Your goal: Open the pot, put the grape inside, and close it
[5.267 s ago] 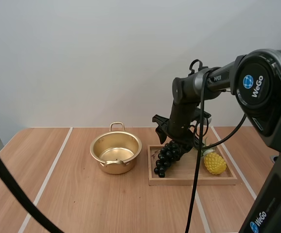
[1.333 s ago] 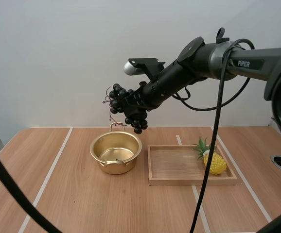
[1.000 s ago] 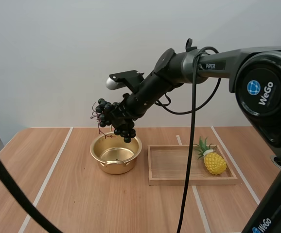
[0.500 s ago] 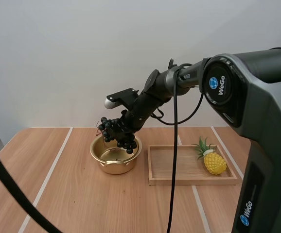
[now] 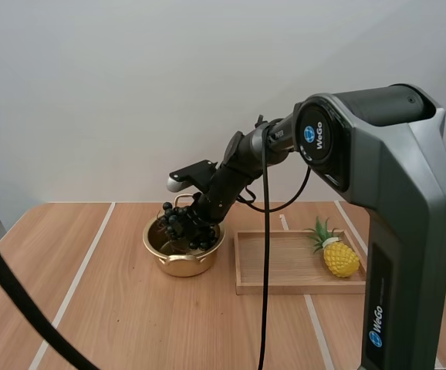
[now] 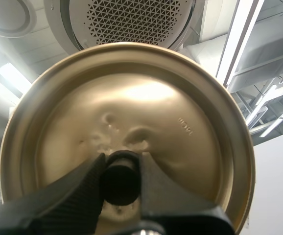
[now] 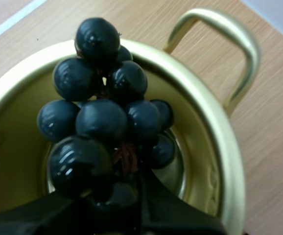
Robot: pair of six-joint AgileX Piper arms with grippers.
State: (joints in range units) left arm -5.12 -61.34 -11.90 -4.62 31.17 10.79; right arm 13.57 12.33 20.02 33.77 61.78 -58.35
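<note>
The open golden pot [image 5: 183, 248] stands on the wooden table left of the tray. My right gripper [image 5: 198, 214] is shut on the bunch of dark grapes [image 5: 183, 227] and holds it low inside the pot's mouth. In the right wrist view the grapes [image 7: 102, 117] hang over the pot's floor, with the pot's rim [image 7: 215, 147] and one looped handle [image 7: 229, 49] around them. My left gripper [image 6: 121, 182] is shut on the black knob [image 6: 120, 178] of the golden lid [image 6: 180, 122], held up away from the table.
A wooden tray [image 5: 285, 266] lies right of the pot with a toy pineapple [image 5: 337, 254] at its right end. Bare tabletop stretches left of and in front of the pot.
My right arm has swung left and down, carrying the grapes from above the pot into its mouth. The lid stays held in my left gripper.
</note>
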